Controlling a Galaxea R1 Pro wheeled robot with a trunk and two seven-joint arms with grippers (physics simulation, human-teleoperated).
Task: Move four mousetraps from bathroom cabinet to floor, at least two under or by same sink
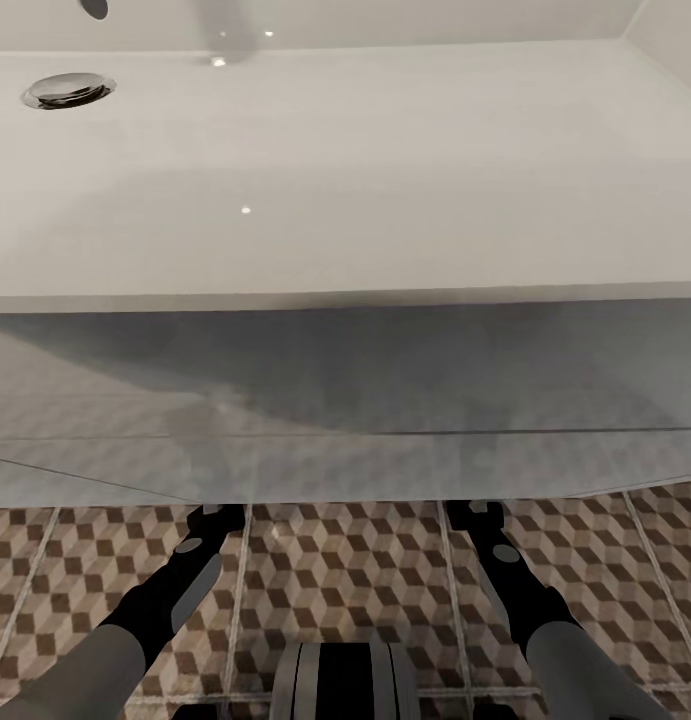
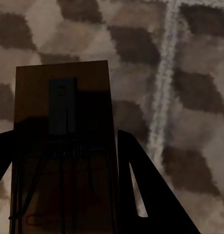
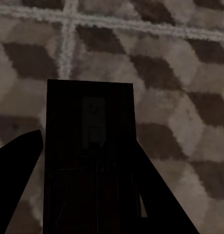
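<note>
Head view: both arms are reached beneath the white sink (image 1: 315, 170), a mousetrap (image 2: 63, 146) pinched in the left pincer (image 2: 63, 195) and another (image 3: 90, 156) in the right pincer (image 3: 87, 195), held above the bathroom floor (image 1: 335, 570), where lowering and release appear due next.

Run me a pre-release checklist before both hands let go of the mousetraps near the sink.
1. Left hand holding a mousetrap: ok.
2. Right hand holding a mousetrap: ok.
3. Patterned bathroom floor below both traps: ok.
4. Sink directly ahead, arms reaching under its front edge: ok.
5. Traps touching the floor: cannot tell.
6. Other two mousetraps placed: cannot tell.
</note>
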